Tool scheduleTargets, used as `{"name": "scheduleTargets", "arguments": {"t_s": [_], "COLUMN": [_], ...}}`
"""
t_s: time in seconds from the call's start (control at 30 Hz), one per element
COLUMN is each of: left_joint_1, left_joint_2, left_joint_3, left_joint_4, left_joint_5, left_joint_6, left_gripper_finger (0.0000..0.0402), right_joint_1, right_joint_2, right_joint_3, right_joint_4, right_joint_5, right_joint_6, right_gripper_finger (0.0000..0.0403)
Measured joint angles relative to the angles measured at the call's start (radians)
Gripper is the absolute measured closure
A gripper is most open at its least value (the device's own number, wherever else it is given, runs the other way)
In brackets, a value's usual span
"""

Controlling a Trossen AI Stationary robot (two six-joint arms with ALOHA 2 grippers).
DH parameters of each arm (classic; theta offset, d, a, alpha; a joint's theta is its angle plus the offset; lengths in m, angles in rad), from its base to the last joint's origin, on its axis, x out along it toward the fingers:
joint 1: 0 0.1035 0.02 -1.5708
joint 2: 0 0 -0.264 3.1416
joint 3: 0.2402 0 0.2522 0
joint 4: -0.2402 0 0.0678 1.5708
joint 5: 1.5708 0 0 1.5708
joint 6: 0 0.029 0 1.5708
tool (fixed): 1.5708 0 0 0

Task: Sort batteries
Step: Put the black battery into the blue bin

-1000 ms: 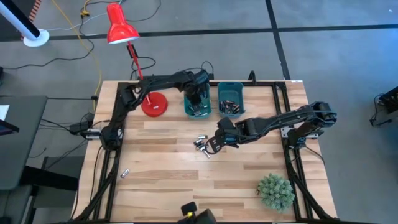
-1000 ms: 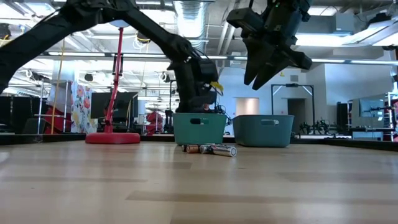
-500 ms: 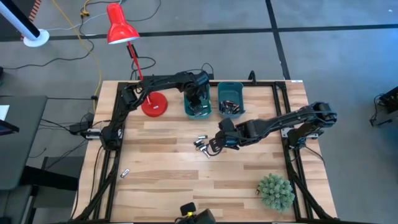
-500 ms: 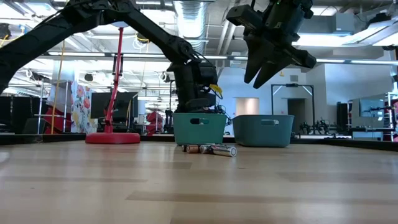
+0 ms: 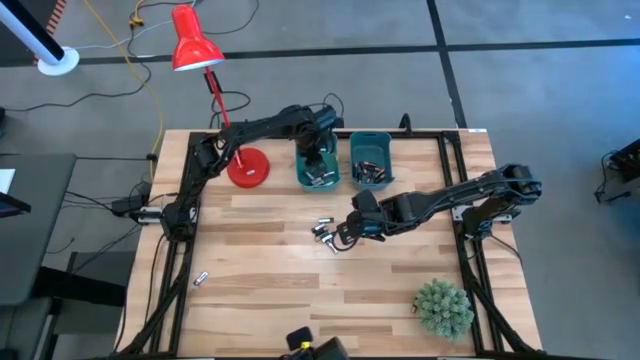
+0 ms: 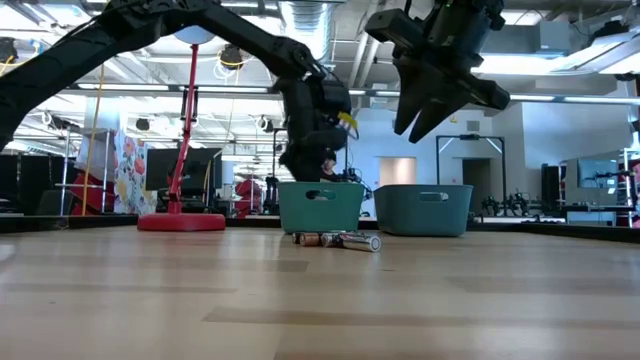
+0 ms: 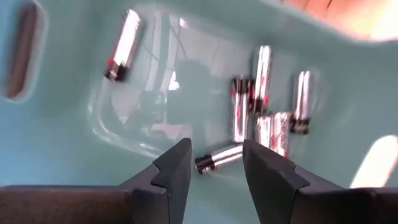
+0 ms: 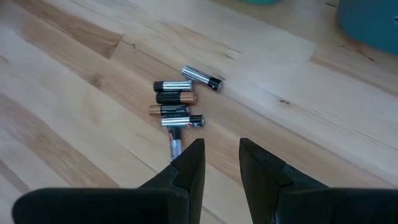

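Observation:
Several silvery batteries (image 7: 262, 93) lie on the floor of the left teal bin (image 5: 299, 170). My left gripper (image 7: 216, 155) hangs open just above them, with nothing between its fingers. More batteries (image 5: 370, 173) lie in the right teal bin (image 5: 370, 138). A small cluster of silvery and dark batteries (image 8: 176, 102) lies on the wooden table in front of the bins. My right gripper (image 8: 222, 152) hovers open above the table just to the right of the cluster, touching nothing. One lone battery (image 5: 201, 279) lies near the table's left front.
A red desk lamp (image 5: 247, 167) stands on the table left of the bins. A green plant (image 5: 443, 306) sits at the near right corner. Black frame rails (image 5: 468, 250) run along the table's sides. Bare wood lies between the cluster and the near edge.
My left gripper has risen from inside the left bin until it hangs just above its rim. The batteries on the table have not moved.

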Motion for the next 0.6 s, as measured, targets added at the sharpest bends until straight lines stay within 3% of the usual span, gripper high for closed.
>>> {"name": "scheduleTargets", "arguments": {"t_s": [0.23, 0.6], "left_joint_1": [-0.009, -0.130], "left_joint_2": [-0.027, -0.274], "left_joint_3": [0.097, -0.032], "left_joint_4": [-0.018, 0.213], "left_joint_5": [0.000, -0.005], "left_joint_6": [-0.067, -0.190], "left_gripper_finger": [0.0261, 0.0261], "right_joint_1": [0.050, 0.096], "right_joint_2": [0.000, 0.000], "right_joint_3": [0.000, 0.000], "right_joint_4": [-0.097, -0.257], "right_joint_5": [-0.012, -0.137], "right_joint_6": [0.001, -0.046], "right_gripper_finger": [0.0286, 0.0286]}}
